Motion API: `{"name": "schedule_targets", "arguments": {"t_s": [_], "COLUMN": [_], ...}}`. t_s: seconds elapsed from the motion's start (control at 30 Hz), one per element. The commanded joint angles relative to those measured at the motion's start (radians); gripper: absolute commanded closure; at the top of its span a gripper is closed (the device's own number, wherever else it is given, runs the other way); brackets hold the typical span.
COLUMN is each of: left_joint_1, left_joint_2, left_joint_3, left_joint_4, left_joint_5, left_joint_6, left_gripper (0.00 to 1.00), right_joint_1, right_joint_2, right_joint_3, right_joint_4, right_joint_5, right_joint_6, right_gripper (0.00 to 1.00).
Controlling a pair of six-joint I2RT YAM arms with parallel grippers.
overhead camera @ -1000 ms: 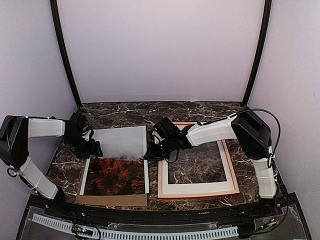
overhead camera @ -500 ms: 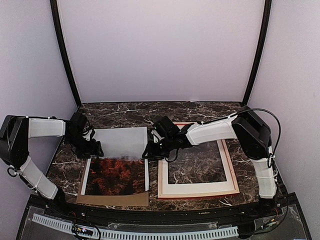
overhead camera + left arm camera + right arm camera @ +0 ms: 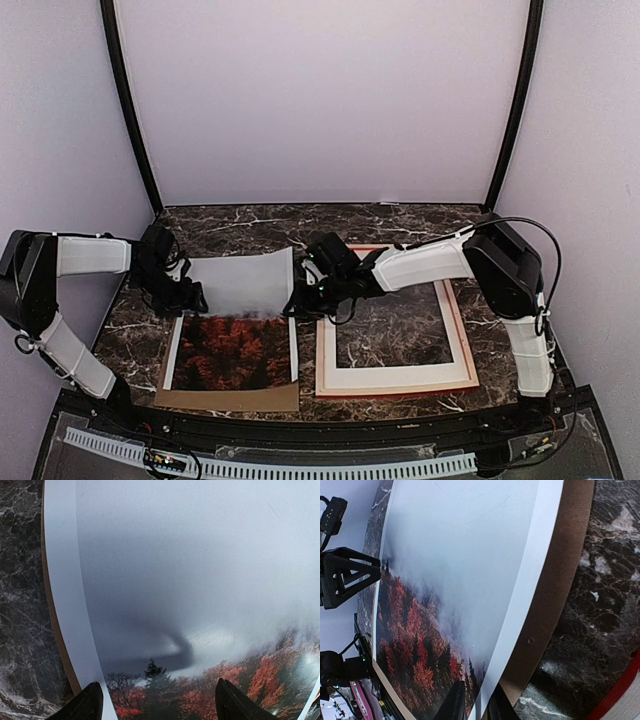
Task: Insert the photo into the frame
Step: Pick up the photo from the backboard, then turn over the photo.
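Note:
The photo [image 3: 235, 325], grey sky above red-orange trees, lies face up on a brown backing board [image 3: 225, 400] left of centre. Its right edge bows up a little. My right gripper [image 3: 298, 303] is shut on the white border of that right edge; the right wrist view shows its fingers [image 3: 454, 705] pinching the border of the photo [image 3: 450, 580]. My left gripper [image 3: 188, 298] is open at the photo's left edge, with its fingers [image 3: 86, 706] spread over the print [image 3: 190, 580]. The frame [image 3: 461, 320] lies flat to the right, and its red corner shows in the right wrist view [image 3: 620, 700].
A white mat [image 3: 400, 378] with a rectangular cut-out lies on the frame. The backing board sticks out below the photo and along its left side. The dark marble table [image 3: 250, 225] ends at black posts and lilac walls.
The photo's right edge and upper right corner have risen slightly in my right gripper. The left gripper has barely moved.

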Motion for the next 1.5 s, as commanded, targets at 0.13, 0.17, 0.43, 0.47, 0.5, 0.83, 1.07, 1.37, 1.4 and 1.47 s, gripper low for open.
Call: {"name": "schedule_targets", "arguments": {"t_s": [0.13, 0.17, 0.43, 0.47, 0.5, 0.83, 1.07, 1.37, 1.4, 1.47], "left_joint_1": [-0.02, -0.02, -0.032, -0.046, -0.056, -0.272, -0.388, -0.397, -0.397, -0.397], "left_joint_2": [-0.061, -0.075, -0.288, -0.304, -0.332, -0.337, -0.249, -0.289, -0.295, -0.3], "left_joint_3": [-0.023, -0.023, 0.047, 0.06, 0.088, 0.281, 0.373, 0.337, 0.334, 0.322], "left_joint_4": [0.016, 0.022, 0.098, 0.107, 0.123, 0.307, 0.356, 0.346, 0.344, 0.343], "left_joint_5": [0.12, 0.122, 0.199, 0.201, 0.199, 0.139, 0.081, 0.023, 0.021, 0.017], "left_joint_6": [-0.022, -0.028, -0.168, -0.203, -0.223, -0.505, -0.521, -0.505, -0.504, -0.503], "left_gripper": [0.21, 0.21, 0.2, 0.2, 0.2, 0.22, 0.24, 0.25, 0.25, 0.25], "right_joint_1": [0.002, -0.002, -0.031, -0.031, -0.03, 0.014, 0.069, 0.095, 0.104, 0.123], "right_joint_2": [-0.04, -0.054, -0.192, -0.203, -0.212, -0.226, -0.222, -0.199, -0.187, -0.171], "right_joint_3": [-0.029, -0.031, 0.071, 0.099, 0.129, 0.454, 0.654, 0.86, 0.89, 0.933], "right_joint_4": [0.088, 0.078, -0.178, -0.238, -0.28, -0.605, -0.766, -1.026, -1.051, -1.089], "right_joint_5": [-0.028, -0.019, 0.11, 0.131, 0.148, 0.4, 0.652, 1.01, 1.051, 1.116], "right_joint_6": [0.01, 0.002, -0.137, -0.16, -0.178, -0.297, -0.333, -0.363, -0.364, -0.368], "right_gripper": [1.0, 1.0, 1.0, 1.0, 1.0, 1.0, 1.0, 1.0, 1.0, 1.0]}}
